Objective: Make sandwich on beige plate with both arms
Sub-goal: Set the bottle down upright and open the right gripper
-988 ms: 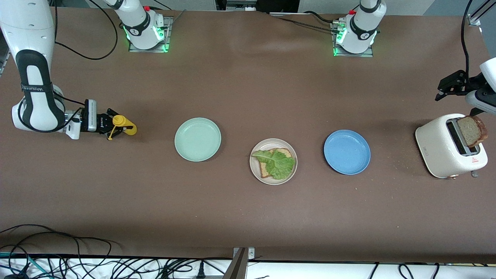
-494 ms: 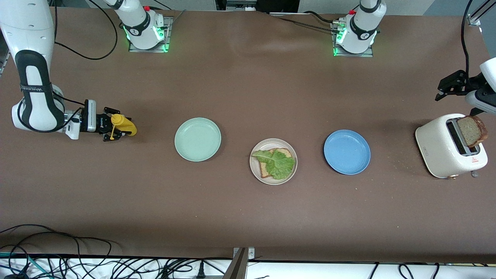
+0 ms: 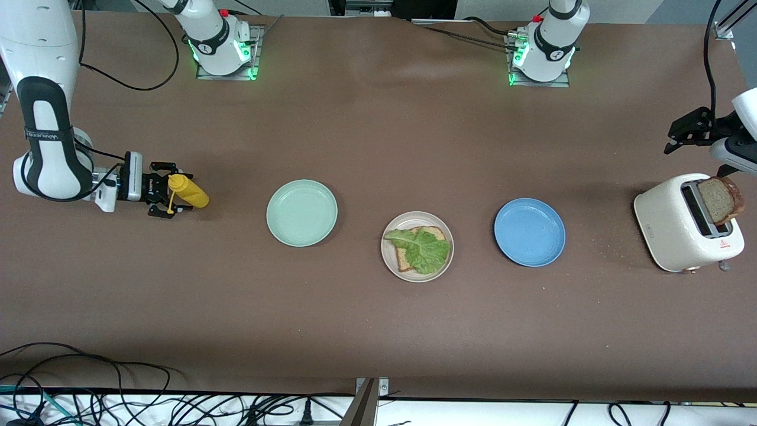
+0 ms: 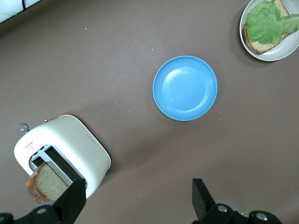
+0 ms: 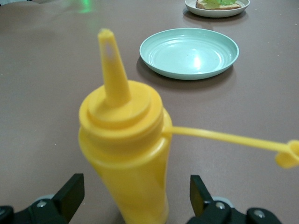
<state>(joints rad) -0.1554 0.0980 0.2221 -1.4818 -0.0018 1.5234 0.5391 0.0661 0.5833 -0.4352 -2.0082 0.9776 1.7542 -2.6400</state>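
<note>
The beige plate (image 3: 445, 264) sits mid-table with one bread slice (image 3: 436, 231) on it and a green lettuce leaf (image 3: 423, 248) on top. A second bread slice (image 3: 718, 199) sticks up out of the white toaster (image 3: 680, 228) at the left arm's end. My left gripper (image 3: 674, 139) hangs open in the air beside the toaster, holding nothing; in its wrist view (image 4: 138, 198) the toaster (image 4: 65, 144) and that slice (image 4: 44, 184) lie below it. My right gripper (image 3: 170, 190) is open, its fingers on either side of a yellow squeeze bottle (image 5: 124, 140) and apart from it.
A mint-green plate (image 3: 301, 213) lies between the bottle (image 3: 190, 193) and the beige plate. A blue plate (image 3: 529, 232) lies between the beige plate and the toaster. The bottle's cap (image 5: 289, 156) dangles open on its strap. Cables run along the table's front edge.
My right gripper has opened off the yellow bottle and drawn back a little toward the right arm's end. The bottle stays on the table. The left arm has not moved.
</note>
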